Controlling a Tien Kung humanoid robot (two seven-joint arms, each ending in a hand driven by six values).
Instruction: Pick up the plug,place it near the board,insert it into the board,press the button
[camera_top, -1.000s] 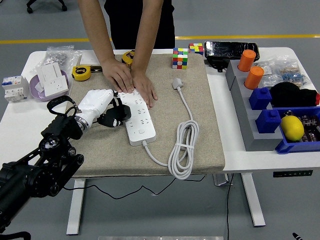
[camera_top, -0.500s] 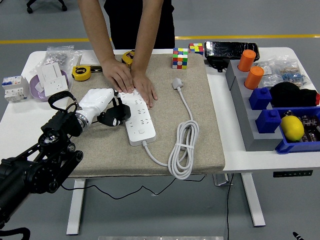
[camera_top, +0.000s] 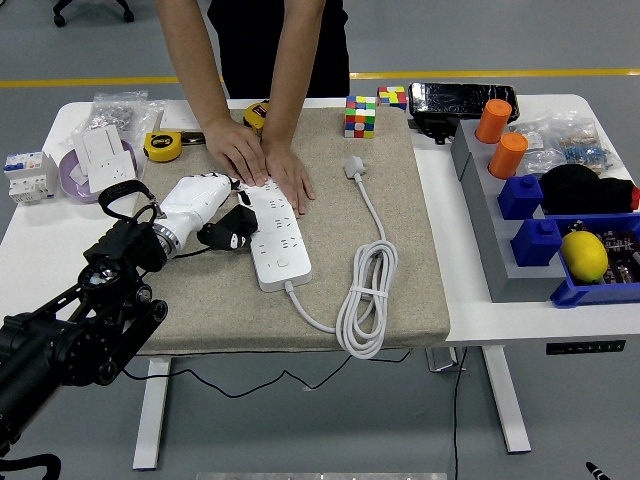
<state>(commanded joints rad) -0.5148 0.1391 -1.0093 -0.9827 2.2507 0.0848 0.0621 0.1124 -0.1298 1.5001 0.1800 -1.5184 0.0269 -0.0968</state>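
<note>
Head view: left hand (camera_top: 205, 215) opened off black plug (camera_top: 232, 234) beside board (camera_top: 274, 235).

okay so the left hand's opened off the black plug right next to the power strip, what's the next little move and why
Probably close the left hand on the black plug again to line it up over a socket. The plug sits at the power strip's left edge, not inserted, while a person's hands steady its far end.

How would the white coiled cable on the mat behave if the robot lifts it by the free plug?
The coiled cable is probably floppy: its loops lie loose on the mat. It would likely uncoil and trail, since its other end joins the power strip.
</note>
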